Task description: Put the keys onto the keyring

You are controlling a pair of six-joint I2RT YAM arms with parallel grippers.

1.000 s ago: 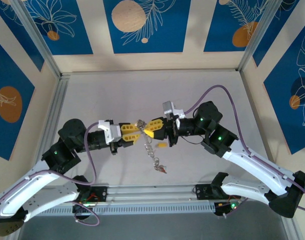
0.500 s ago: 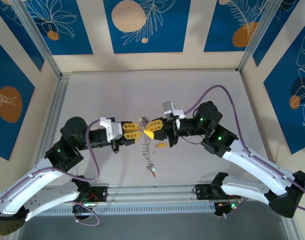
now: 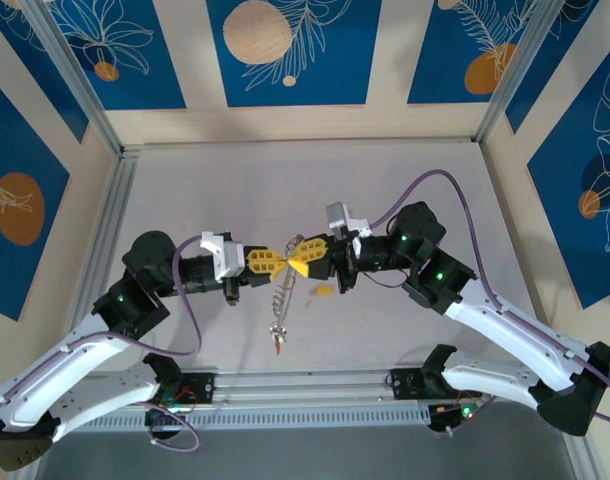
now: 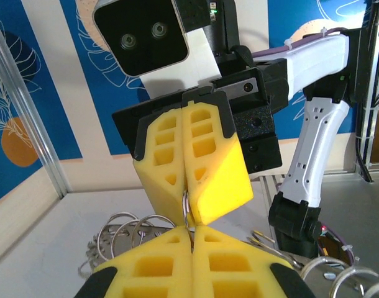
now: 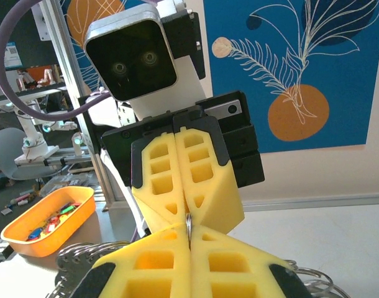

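The left gripper (image 3: 281, 261) and right gripper (image 3: 295, 263) have bright yellow fingers on black bodies, under white camera housings. The arms are white and black with green lights, and the cables (image 3: 425, 180) are purple. The keyring (image 4: 186, 206) is thin grey metal. The keys (image 3: 281, 298) are silvery, with one red tag; a yellow tag (image 3: 324, 290) shows against the pale grey table (image 3: 185, 200). The wall panels (image 3: 285, 50) are deep blue with white leaf outlines and orange discs, framed in cream.

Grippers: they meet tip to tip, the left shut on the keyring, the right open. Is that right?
No: the right gripper is shut on the keyring too, as the left wrist view shows. The left gripper is shut on it, tip to tip.
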